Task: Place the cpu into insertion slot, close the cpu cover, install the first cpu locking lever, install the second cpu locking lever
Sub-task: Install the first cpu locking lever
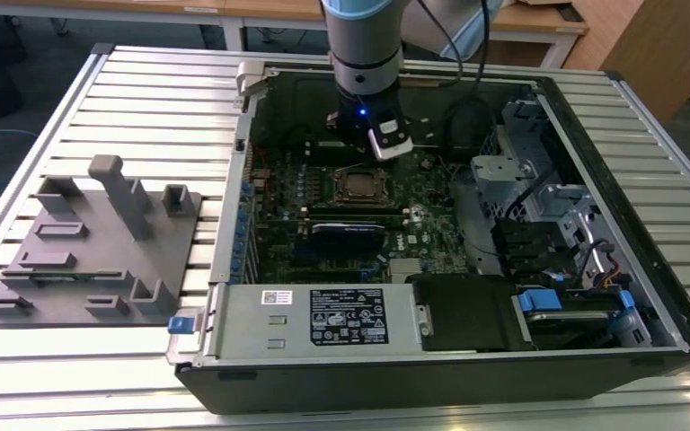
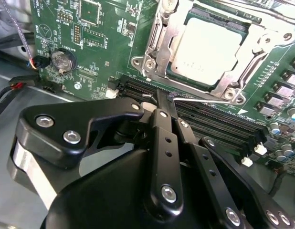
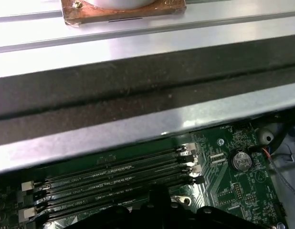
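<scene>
The small pale silver-grey square cpu (image 2: 209,45) lies in the brownish-rimmed insertion slot (image 1: 358,184), framed by the dull-metal cpu cover (image 2: 159,43). I judge it light, stiff and fragile, to be held only by its thin edges. The black gripper (image 2: 159,99), at 1 o'clock of the slot in the exterior view, is pressed together at the end of a thin springy wire lever (image 2: 205,100); whether it pinches that I cannot tell. Long black memory slots (image 2: 209,125) crowd just beside the lever.
</scene>
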### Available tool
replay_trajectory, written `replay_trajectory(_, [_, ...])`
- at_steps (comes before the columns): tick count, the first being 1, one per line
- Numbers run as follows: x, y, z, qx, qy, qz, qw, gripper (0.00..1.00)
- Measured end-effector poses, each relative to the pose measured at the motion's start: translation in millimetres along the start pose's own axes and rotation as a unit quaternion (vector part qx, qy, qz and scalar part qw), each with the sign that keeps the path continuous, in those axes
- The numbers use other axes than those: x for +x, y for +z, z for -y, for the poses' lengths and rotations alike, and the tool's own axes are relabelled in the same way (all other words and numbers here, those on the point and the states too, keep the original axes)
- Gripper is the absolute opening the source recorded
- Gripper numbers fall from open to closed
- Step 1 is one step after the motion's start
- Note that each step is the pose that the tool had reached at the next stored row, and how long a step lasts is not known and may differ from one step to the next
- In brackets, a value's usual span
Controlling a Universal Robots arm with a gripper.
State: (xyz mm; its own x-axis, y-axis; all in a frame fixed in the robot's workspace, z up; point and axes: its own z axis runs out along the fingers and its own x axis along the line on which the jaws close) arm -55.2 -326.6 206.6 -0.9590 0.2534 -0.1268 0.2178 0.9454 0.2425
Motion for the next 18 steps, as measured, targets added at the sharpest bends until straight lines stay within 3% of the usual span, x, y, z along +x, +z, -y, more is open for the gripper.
replay_trajectory(3, [0.9,-0.1,1.3,-0.0069,0.000,0.0025,1.0000,0.10])
replay_trajectory(7, [1.8,-0.1,2.3,-0.0102,0.000,0.0070,0.9999,0.10])
replay_trajectory(11, [4.0,0.3,3.7,-0.0142,-0.002,0.0145,0.9998,0.10])
replay_trajectory(18, [14.5,-0.7,6.8,-0.0189,-0.004,0.0261,0.9995,0.10])
